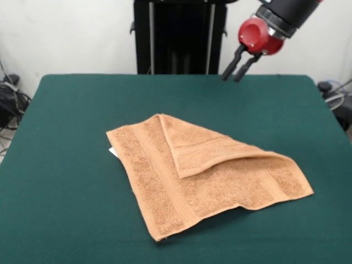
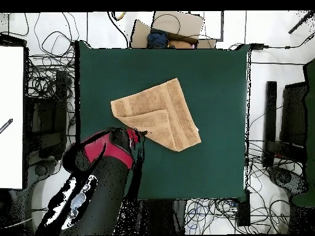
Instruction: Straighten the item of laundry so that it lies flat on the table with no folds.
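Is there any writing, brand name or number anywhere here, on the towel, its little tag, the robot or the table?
No text can be read in either view.
Small white tag peeking out at the towel's edge: too small to show any print.
Gripper and the red and black arm: no label or number shows.
Green table: plain, no markings.
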Robot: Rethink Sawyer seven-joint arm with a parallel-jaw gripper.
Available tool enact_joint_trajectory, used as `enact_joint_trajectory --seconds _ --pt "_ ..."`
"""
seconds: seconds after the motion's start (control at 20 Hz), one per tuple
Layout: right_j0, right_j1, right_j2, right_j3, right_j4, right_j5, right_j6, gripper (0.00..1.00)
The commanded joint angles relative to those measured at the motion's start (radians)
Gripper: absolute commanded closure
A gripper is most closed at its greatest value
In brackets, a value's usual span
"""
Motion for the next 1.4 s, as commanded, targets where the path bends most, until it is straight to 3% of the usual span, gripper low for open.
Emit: enact_joint_trajectory --seconds 0.05,0.3,0.65,1.1,1.4 --pt "-0.068 -0.075 0.099 0.099 0.048 0.008 0.119 0.00" --pt "-0.254 -0.137 0.221 0.143 0.073 -0.003 -0.037 0.00" --pt "-0.467 -0.156 0.362 0.098 0.053 0.059 -0.183 0.00" --pt "-0.700 -0.035 0.590 0.039 0.016 0.105 -0.306 0.00" --pt "-0.783 0.014 0.674 0.013 -0.002 0.120 -0.339 0.00"
